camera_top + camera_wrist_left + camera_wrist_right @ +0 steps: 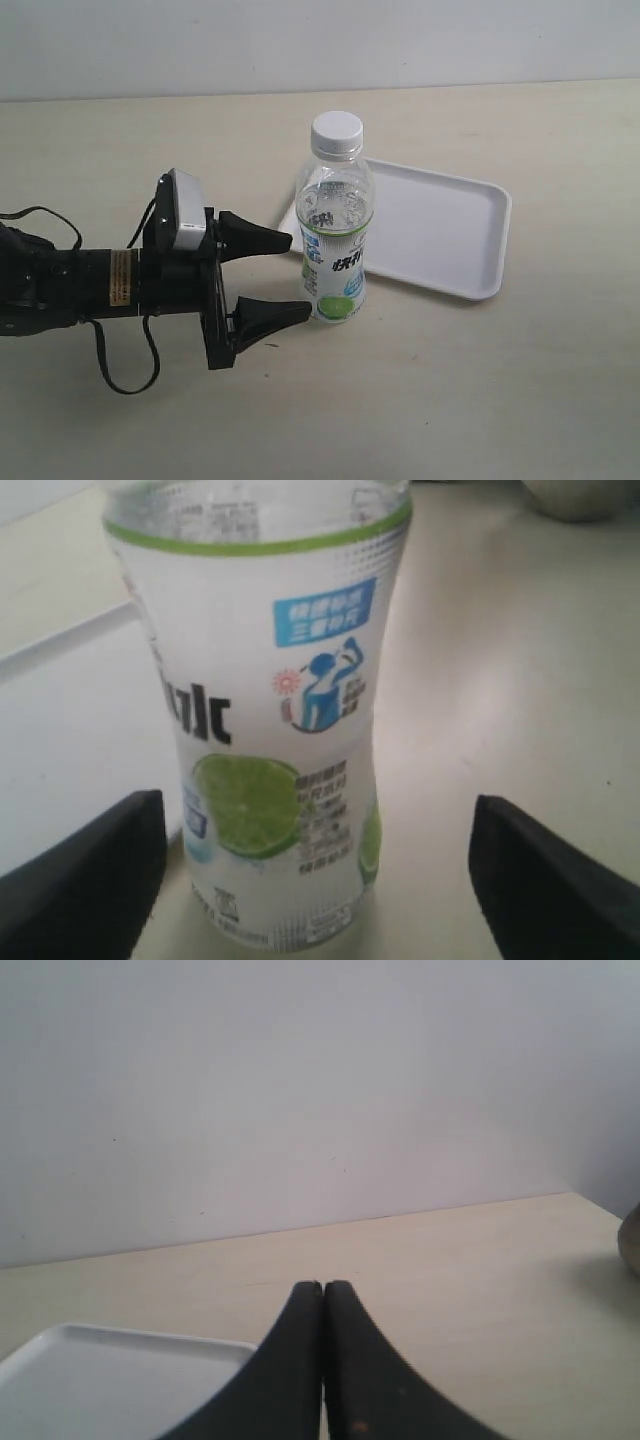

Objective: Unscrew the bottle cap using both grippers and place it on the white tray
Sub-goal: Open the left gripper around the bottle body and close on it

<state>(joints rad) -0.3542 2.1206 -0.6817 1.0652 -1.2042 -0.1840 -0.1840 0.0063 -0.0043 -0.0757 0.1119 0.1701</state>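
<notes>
The clear bottle point(335, 245) with a white-and-green label stands upright on the table, its white ribbed cap point(336, 133) screwed on top. My left gripper point(297, 275) comes in from the left at the bottle's lower half, open, with both fingertips just short of the label and not touching it. In the left wrist view the bottle point(270, 730) fills the middle between the black fingers point(90, 875), and the left gripper point(320, 880) holds nothing. The white tray point(450, 225) lies behind and right of the bottle. My right gripper point(322, 1288) is shut and empty, with the tray's corner point(90, 1380) below it.
The tabletop is pale beige, with a plain light wall behind it. A dark rounded object point(630, 1240) shows at the edge of the right wrist view. Black cables point(120, 370) hang from the left arm near the table's front left.
</notes>
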